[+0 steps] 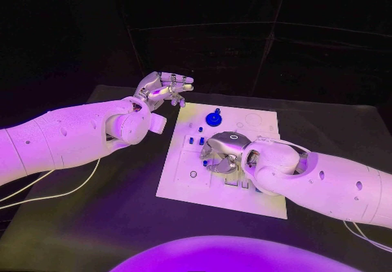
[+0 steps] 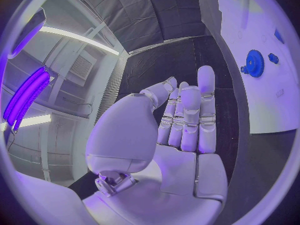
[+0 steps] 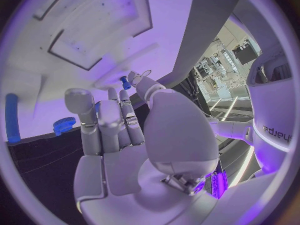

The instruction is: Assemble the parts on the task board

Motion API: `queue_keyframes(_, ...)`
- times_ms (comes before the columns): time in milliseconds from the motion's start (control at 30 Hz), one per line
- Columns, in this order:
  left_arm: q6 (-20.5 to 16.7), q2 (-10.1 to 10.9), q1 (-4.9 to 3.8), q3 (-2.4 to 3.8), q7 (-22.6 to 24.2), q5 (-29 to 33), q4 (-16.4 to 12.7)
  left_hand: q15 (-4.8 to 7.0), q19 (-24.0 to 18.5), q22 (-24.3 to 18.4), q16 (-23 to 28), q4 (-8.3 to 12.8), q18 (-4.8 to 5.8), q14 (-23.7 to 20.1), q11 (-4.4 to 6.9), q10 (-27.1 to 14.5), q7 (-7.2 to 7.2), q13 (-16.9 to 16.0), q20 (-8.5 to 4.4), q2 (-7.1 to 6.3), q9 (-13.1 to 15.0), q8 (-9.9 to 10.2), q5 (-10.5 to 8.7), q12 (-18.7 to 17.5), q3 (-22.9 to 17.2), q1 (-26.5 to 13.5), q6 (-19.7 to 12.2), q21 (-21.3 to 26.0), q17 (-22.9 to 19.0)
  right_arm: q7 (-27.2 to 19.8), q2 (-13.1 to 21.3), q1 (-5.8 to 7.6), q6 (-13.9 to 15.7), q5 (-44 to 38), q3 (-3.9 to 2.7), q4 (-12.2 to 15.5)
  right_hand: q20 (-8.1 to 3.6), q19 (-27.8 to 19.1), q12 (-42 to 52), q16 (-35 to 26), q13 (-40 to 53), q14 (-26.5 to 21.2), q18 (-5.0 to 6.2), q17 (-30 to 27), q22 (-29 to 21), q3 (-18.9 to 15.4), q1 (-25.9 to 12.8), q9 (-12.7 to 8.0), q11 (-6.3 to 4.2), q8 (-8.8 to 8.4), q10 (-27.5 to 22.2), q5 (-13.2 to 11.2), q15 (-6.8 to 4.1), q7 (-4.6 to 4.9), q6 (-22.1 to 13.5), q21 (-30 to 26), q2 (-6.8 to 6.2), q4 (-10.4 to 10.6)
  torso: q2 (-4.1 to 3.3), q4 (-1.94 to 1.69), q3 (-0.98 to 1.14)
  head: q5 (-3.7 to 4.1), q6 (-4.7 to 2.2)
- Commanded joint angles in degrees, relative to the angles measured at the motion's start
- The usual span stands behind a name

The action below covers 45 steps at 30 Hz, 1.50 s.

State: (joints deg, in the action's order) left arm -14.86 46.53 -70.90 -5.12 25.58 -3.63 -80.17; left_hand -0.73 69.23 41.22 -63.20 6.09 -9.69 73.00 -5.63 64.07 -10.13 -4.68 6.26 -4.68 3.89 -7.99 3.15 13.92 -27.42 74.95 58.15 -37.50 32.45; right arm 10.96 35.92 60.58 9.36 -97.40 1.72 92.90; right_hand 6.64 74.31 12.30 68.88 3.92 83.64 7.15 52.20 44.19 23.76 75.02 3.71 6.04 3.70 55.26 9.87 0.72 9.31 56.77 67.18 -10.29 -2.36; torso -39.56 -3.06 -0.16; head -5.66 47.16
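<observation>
The task board (image 1: 184,181), a flat white rectangular plate with shallow recesses and small holes, lies in the middle of the black table (image 1: 98,226). Bare table surface surrounds all four board edges, with the widest margin on the robot's left.

The left hand (image 1: 163,88) hovers above the table just off the board's far-left corner, apart from the board. Its silver fingers (image 2: 190,117) are extended side by side and hold nothing.

The right hand (image 1: 222,152) is positioned over the board's centre, palm down. Its fingertips are parted above a small blue peg (image 3: 125,83) on the white surface.

A blue toothed gear (image 1: 214,118) stands on the board near the far edge. Several small blue pegs (image 1: 196,140) stand upright between the gear and the right hand. A blue cylindrical bar (image 3: 11,117) lies at the board's edge.
</observation>
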Motion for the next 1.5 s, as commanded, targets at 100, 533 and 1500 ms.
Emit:
queue_keyframes(100,0.8,0.0,-0.09,0.03,-0.3,0.2,0.0,0.05,-0.2,-0.1,0.2,0.1,-0.76,-0.3,-0.14,-0.4,-0.13,0.0,0.04,0.33,-0.1,0.0,-0.17,0.3,0.4,0.2,-0.2,0.4,-0.1,-2.3,2.2,0.09,7.5,2.1,-0.05,2.2,-0.15,0.1,0.8,0.4,0.1,0.1,0.72,0.3,0.2,-0.8,0.6,0.1,0.05,0.07,-0.4,0.5,-0.08,0.19,-0.5,-0.2,1.05,0.0,0.09,0.05,-0.04,0.27,-0.35)
queue_keyframes(533,0.9,0.1,-0.09,0.01,-0.4,0.2,0.1,0.03,-0.2,-0.1,0.3,0.1,-0.76,-0.4,-0.16,-0.5,-0.16,0.0,0.05,0.35,-0.1,0.1,-0.17,0.4,0.4,0.3,-0.3,0.4,-0.2,1.5,11.8,4.08,5.2,7.3,-0.45,7.9,-0.44,0.5,2.8,0.2,-0.1,0.1,0.78,-0.6,-0.5,-3.7,0.6,0.0,-0.58,-0.15,-0.3,-1.5,-0.50,-0.71,-2.9,-0.6,1.23,0.8,0.20,0.10,-0.05,3.02,-2.42)
queue_keyframes(1500,1.4,-1.0,-0.07,-0.03,-0.5,0.2,0.7,0.03,-0.3,-0.2,0.4,0.3,-0.77,-0.4,-0.14,-0.5,-0.14,0.0,0.07,0.50,0.0,0.0,-0.16,0.6,0.4,0.6,-0.2,0.5,-0.3,5.0,14.8,6.76,-5.7,3.5,-0.46,4.3,-0.54,0.8,9.0,-0.4,0.0,-0.1,1.00,-2.8,-3.0,-17.2,7.0,0.3,-0.77,0.39,-3.3,0.4,-0.59,-1.47,-3.9,-2.6,4.42,4.9,0.00,-0.04,-0.06,4.58,-3.32)
